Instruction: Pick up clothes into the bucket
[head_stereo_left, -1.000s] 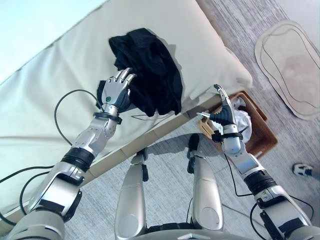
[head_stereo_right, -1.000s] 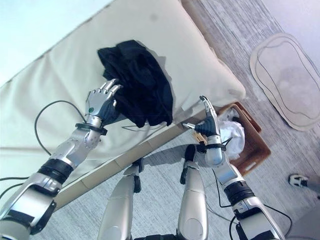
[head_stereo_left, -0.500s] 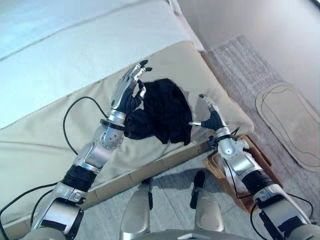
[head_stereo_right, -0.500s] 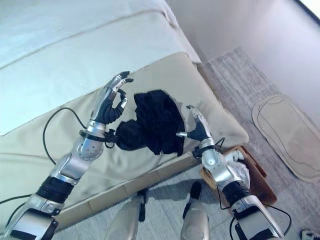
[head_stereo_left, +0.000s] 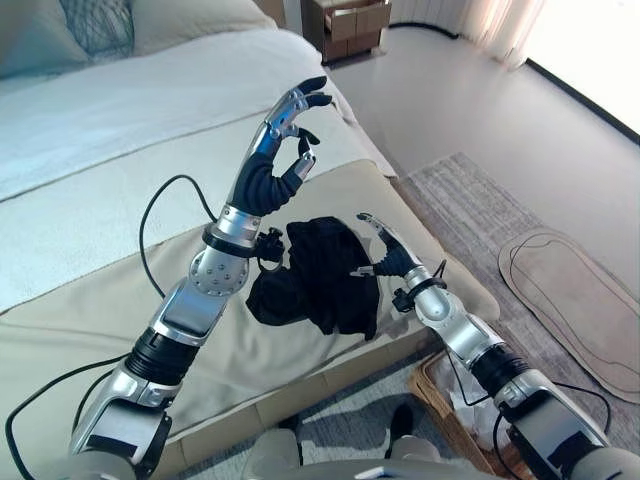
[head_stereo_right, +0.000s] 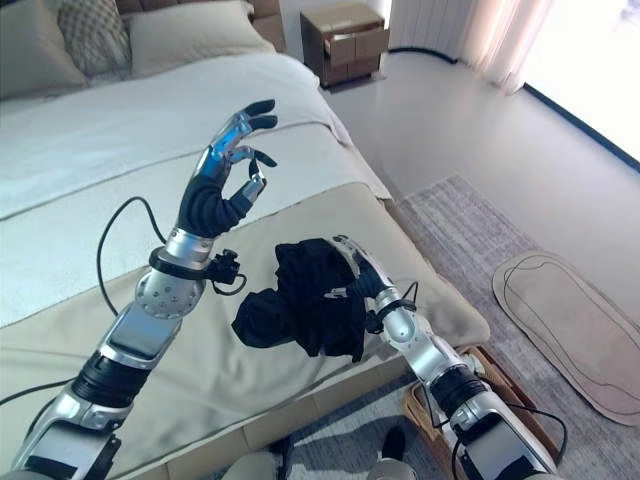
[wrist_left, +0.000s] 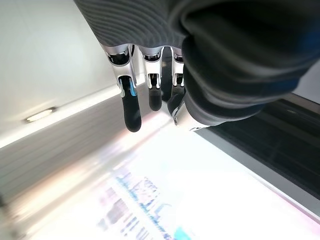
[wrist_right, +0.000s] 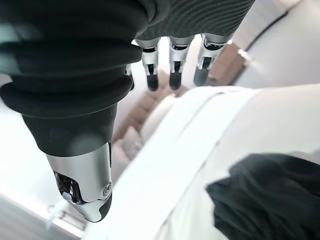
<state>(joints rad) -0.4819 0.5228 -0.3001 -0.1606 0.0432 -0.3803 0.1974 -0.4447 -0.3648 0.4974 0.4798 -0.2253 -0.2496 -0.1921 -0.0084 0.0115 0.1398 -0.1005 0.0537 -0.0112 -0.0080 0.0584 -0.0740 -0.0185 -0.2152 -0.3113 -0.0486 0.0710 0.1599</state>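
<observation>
1. Daylight is pouring in from the upper right, washing out the floor (head_stereo_left: 590, 60) there.
2. The black clothes (head_stereo_left: 325, 275) are swallowing all detail.
3. Both wrist views are blurring and glaring beyond the fingers (wrist_left: 131, 112).

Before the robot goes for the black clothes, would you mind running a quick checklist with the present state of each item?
1. Black clothes lie bunched on the bed, within view: ok.
2. Left hand empty, raised above the bed, fingers partly curled: ok.
3. Right hand open beside the clothes: ok.
4. Clothes gripped by either hand: not ok.
5. Basket on the floor by the bed, partly hidden: cannot tell if there is room.
</observation>
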